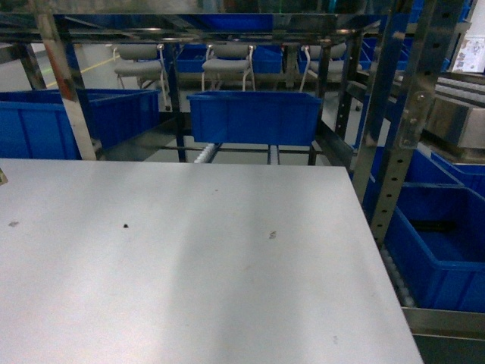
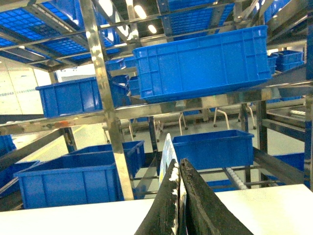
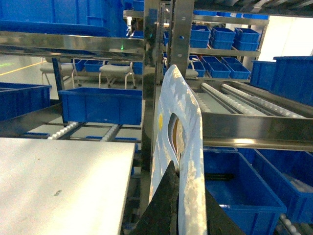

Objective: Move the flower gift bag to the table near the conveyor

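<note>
In the right wrist view the flower gift bag stands upright, pale blue with white speckles and a cut-out handle hole. My right gripper is shut on its lower part, just off the right edge of the white table. The left wrist view shows my left gripper shut on a thin pale sheet edge, seemingly the same bag, above the table. Behind stands the conveyor of steel frame and white rollers. Neither the bag nor any gripper appears in the head view, only the table and the conveyor.
A blue bin sits on the rollers just past the table's far edge. More blue bins fill the racking on the right, beside a steel upright. Grey chairs stand beyond the racking.
</note>
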Controlling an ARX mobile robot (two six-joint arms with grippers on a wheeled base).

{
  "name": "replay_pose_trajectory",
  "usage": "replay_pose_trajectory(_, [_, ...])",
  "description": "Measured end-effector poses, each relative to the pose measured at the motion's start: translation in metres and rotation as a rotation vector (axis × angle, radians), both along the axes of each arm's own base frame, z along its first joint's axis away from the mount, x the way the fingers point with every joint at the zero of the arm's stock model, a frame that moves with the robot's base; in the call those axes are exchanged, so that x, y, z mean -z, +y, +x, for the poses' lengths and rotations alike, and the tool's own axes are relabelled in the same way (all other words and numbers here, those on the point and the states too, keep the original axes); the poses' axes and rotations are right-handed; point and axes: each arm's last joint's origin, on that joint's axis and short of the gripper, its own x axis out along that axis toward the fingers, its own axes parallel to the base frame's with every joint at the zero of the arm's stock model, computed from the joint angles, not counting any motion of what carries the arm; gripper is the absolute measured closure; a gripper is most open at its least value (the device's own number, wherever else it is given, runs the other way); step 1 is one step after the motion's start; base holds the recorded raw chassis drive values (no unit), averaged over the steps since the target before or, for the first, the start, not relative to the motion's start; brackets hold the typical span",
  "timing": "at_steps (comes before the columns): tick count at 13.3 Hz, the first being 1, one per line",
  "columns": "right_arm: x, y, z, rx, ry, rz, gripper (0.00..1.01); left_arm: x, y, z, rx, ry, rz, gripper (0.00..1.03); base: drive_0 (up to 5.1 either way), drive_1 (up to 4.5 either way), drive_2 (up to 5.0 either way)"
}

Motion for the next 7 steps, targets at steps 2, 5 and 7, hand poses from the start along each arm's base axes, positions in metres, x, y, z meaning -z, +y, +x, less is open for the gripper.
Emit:
replay_pose_trajectory(2, [0.0000, 0.0000, 0.0000, 0.000, 0.000, 0.000, 0.99, 0.0000, 0.0000, 0.0000, 0.000, 0.000, 0.001, 1.01, -4.9, 2.41, 2.4])
replay_pose_trajectory(5, [0.0000, 0.0000, 0.0000, 0.000, -0.001, 0.000, 0.99, 0.0000, 0.0000, 0.0000, 0.000, 0.000, 0.000, 1.01, -4.9, 2.41, 2.4])
replay_pose_trajectory(7, [0.0002, 0.0000, 0.0000, 0.000, 0.000, 0.000, 0.99, 0.0000, 0.0000, 0.0000, 0.000, 0.000, 0.000, 1.01, -4.9, 2.41, 2.4])
